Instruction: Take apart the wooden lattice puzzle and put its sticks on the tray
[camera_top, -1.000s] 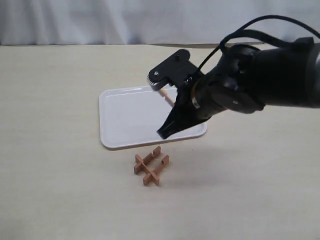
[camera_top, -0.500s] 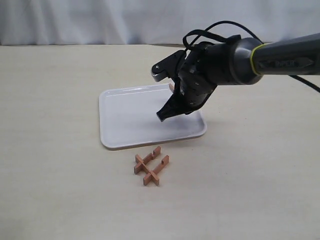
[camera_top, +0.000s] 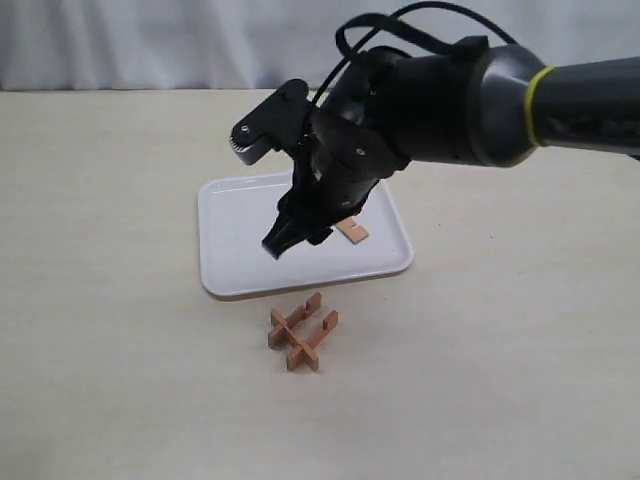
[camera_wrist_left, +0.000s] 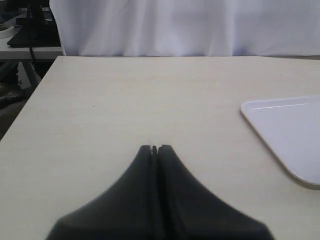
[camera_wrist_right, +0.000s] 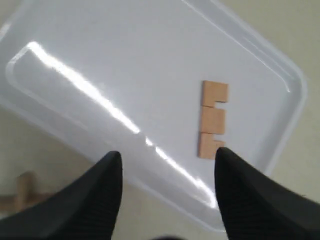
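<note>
The wooden lattice puzzle (camera_top: 302, 338), a small reddish-brown cross of interlocked sticks, lies on the table just in front of the white tray (camera_top: 232, 262). One notched stick (camera_top: 351, 230) lies flat on the tray near its right end, and it also shows in the right wrist view as a stick (camera_wrist_right: 212, 120) on the tray (camera_wrist_right: 125, 60). My right gripper (camera_top: 257, 193) hovers over the tray, open and empty (camera_wrist_right: 168, 155), left of that stick. A bit of the puzzle (camera_wrist_right: 22, 192) shows past the tray rim. My left gripper (camera_wrist_left: 155, 148) is shut on nothing, over bare table, away from the tray (camera_wrist_left: 285, 130).
The pale wooden tabletop (camera_top: 110, 330) spreads round the tray and the puzzle. A white curtain (camera_top: 200, 40) hangs behind the far edge. The black right arm (camera_top: 450, 100) with its cable reaches in from the right above the tray.
My right gripper has moved left across the tray. The stick it carried between its fingers now lies on the tray, let go. The puzzle has not moved.
</note>
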